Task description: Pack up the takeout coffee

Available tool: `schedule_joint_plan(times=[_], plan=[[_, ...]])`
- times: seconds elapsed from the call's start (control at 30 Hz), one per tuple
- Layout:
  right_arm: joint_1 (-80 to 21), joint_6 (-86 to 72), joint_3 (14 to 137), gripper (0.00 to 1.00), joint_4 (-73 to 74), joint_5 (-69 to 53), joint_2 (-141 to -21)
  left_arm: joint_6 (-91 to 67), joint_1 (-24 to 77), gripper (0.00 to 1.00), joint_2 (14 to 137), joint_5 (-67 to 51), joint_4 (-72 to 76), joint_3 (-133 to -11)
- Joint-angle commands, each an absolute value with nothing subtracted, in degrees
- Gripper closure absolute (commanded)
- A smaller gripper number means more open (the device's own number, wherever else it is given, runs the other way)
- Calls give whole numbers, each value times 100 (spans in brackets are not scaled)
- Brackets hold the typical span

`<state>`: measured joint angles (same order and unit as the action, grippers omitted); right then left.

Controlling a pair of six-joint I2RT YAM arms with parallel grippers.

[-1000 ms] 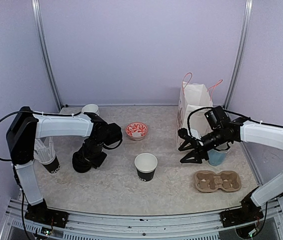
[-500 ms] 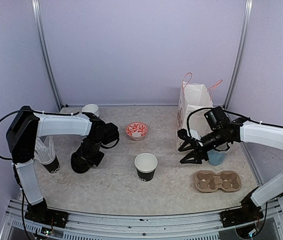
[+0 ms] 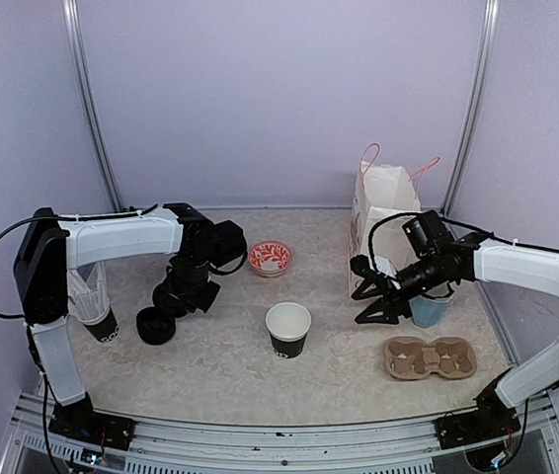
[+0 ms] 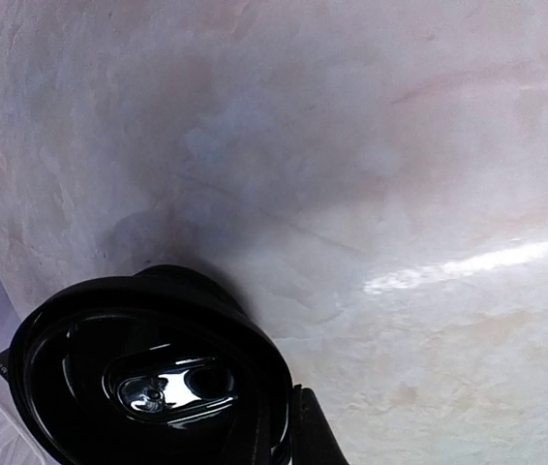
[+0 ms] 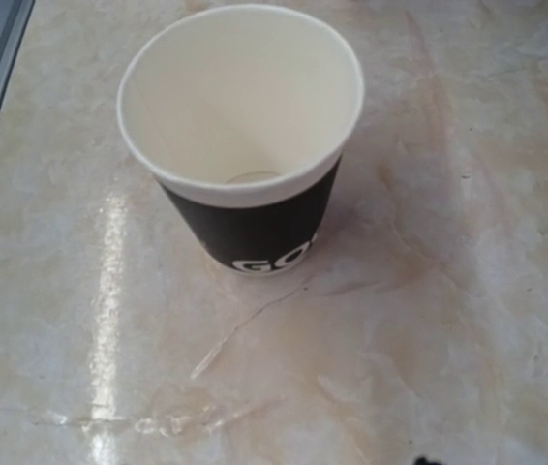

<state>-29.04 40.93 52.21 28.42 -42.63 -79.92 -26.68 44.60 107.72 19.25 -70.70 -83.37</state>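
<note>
- Lid: black plastic, at 9 o'clock from the centre of the table, well apart from the open cup. In the left wrist view it fills the lower-left corner, and the oval recess in its middle glints.
- Left gripper: sits over the lid's 2 o'clock edge. The wrist view shows it with jaws narrow, nipping the lid's rim on its right side. Can't tell whether the lid is off the table or resting on it.
- Open cup: black paper, white inside, white lettering near the base. It stands upright with no lid, near table centre and slightly toward 6 o'clock. The right wrist view looks straight into it; nothing inside.
- Right gripper: at 3 o'clock from the open cup and apart from it, above the table. Jaws wide, holding nothing, tips aimed toward 9 o'clock.
- Blue mug: at 3 o'clock of the right gripper, partly hidden by that arm.
- Cardboard carrier: two wells, at 4 o'clock from the open cup.
- Paper bag: white with pink handles, upright at 1 o'clock near the back wall.
- Red-patterned bowl: at 12 o'clock from the open cup.
- Straw cup: black, full of white straws, at far 9 o'clock, just left of the lid.
</note>
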Motion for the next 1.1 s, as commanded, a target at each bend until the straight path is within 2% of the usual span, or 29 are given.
schedule_joint_plan(times=[0.0, 0.13, 0.27, 0.37, 0.53, 0.77, 1.07], plan=[[-2971, 3994, 5356, 40, 3000, -4480, -7891, -2455, 4789, 95, 10505, 1415, -7165, -9179], [-2971, 3833, 5853, 41, 3383, -4746, -7728, -2132, 5050, 96, 10313, 670, -6627, -10332], [-2962, 3388, 6689, 39, 3611, -4860, -7710, -1795, 5131, 97, 10043, 177, -5581, -10740], [-2958, 2791, 7342, 35, 3494, -4918, -7745, -1726, 5124, 99, 9552, -359, -4197, -10277], [-2944, 1965, 7974, 20, 3195, -5074, -7848, -1960, 5131, 100, 8468, -1810, -1250, -8826], [-2957, 1188, 8632, 14, 2505, -5779, -8202, -3158, 5023, 100, 7916, -3251, 2268, -7373], [-3277, 425, 9267, 1, 1917, -6304, -8657, -4238, 4949, 100, 8308, -3638, 3963, -6918]])
